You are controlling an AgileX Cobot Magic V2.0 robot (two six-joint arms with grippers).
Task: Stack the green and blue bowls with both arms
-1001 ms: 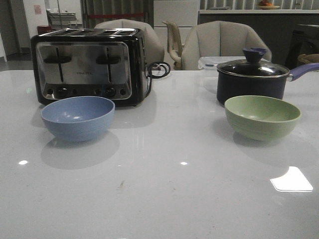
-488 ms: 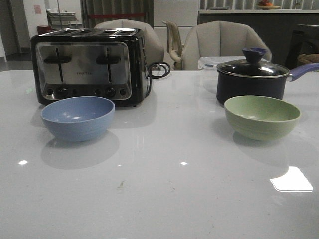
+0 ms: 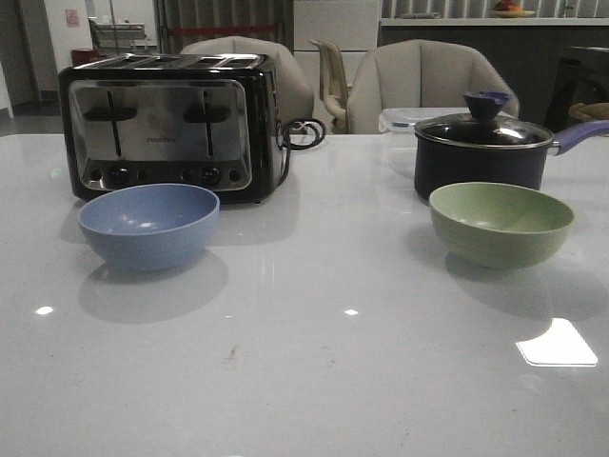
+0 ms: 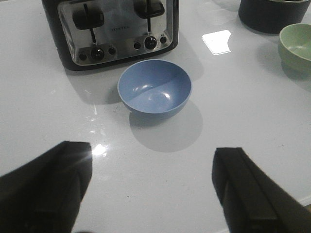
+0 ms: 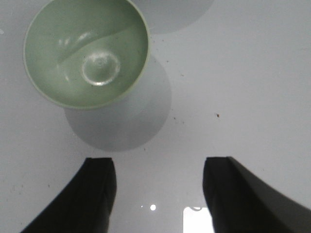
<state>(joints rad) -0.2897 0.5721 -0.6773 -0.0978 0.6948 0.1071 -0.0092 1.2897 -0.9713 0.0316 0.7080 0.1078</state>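
The dusty blue bowl (image 3: 148, 226) stands upright on the white table, left of centre, just in front of the toaster. The sage green bowl (image 3: 500, 223) stands upright on the right, in front of the saucepan. Both are empty and well apart. In the left wrist view the blue bowl (image 4: 154, 88) lies ahead of my left gripper (image 4: 151, 160), which is open and empty above bare table; the green bowl (image 4: 297, 43) shows at the edge. In the right wrist view the green bowl (image 5: 86, 51) lies ahead of my right gripper (image 5: 159, 170), open and empty. Neither gripper shows in the front view.
A black and chrome toaster (image 3: 171, 126) stands behind the blue bowl, its cord (image 3: 303, 133) coiled at its right. A dark navy saucepan with a glass lid (image 3: 485, 152) stands behind the green bowl, a clear container (image 3: 400, 120) behind it. Chairs stand beyond the table's far edge.
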